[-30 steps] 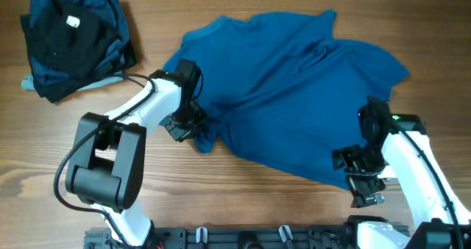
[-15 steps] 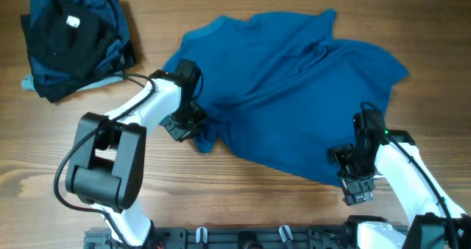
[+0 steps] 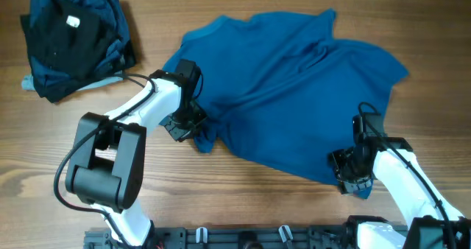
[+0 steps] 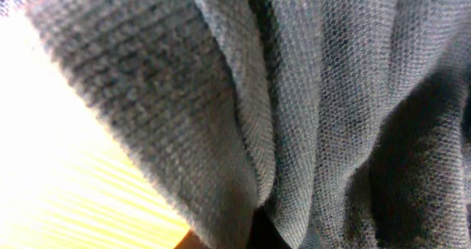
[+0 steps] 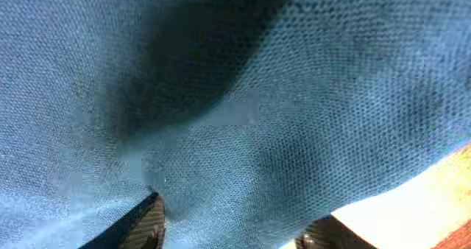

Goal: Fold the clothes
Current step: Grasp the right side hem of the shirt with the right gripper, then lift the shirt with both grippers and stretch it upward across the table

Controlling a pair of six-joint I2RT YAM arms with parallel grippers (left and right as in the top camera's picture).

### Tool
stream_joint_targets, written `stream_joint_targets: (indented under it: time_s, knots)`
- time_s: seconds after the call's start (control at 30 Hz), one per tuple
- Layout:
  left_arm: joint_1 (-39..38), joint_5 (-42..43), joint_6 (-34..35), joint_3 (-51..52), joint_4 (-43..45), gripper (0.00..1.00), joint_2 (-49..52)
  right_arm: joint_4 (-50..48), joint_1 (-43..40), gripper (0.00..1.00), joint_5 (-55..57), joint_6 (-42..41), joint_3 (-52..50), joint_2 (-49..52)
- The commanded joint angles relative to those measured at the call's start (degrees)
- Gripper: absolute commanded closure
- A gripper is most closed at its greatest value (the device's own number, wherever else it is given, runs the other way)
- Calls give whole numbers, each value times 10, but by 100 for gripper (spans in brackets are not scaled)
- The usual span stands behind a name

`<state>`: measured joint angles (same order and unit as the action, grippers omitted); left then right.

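Two edges of the blue shirt (image 3: 294, 94) are under the arms, one each. The shirt lies spread but rumpled across the middle and right of the worktop (image 3: 243, 205), well apart from the pile of dark clothes (image 3: 73, 43) in the far left corner.

The left fingers (image 3: 182, 125) are pressed together on a bunch of cloth at the shirt's left edge, and gathered knit fills that wrist's view. The right fingers (image 3: 352, 177) sit at the near right hem with cloth lying under and between their open tips. They have not yet closed on it.

The step in hand looks like securing both grips before a fold. To do it well, the right side probably needs a firm bite just inside the hem, not a skim of loose fabric. Both arms should then rise together and draw the cloth taut between them, so the fold line runs straight and no wrinkle gets trapped.
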<state>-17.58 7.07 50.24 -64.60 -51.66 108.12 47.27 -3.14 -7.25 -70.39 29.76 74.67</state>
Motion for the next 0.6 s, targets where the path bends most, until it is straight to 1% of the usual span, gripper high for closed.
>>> stream_joint_targets:
  time_s: [0.0,0.07,0.1,0.17,0.2,0.27,0.33,0.4,0.47,0.57]
  knots:
    - [5,-23,-6,2,2,92,5,17,2,48,28,-3,-16,10]
    - [5,-23,-5,2,2,92,5,31,2,44,20,-3,-16,10]
    - [5,-23,-6,2,2,92,5,34,2,48,20,-3,-16,10]
    - [5,-23,-6,2,2,91,5,33,2,59,21,-3,-16,10]
    - [5,-23,-6,2,0,94,5,33,2,64,21,-4,-16,10]
    - [5,-23,-5,2,-5,96,2,45,2,69,28,-26,-16,10]
    - [5,-23,-6,2,-5,96,-18,54,2,81,32,-33,-15,10]
    - [5,-35,-6,2,-5,96,-48,65,2,96,42,-33,-4,10]
    - [5,-47,-21,2,-5,96,-81,85,2,95,64,-33,17,9]
    - [5,-55,-21,2,-7,96,-125,108,2,96,78,-30,56,7]
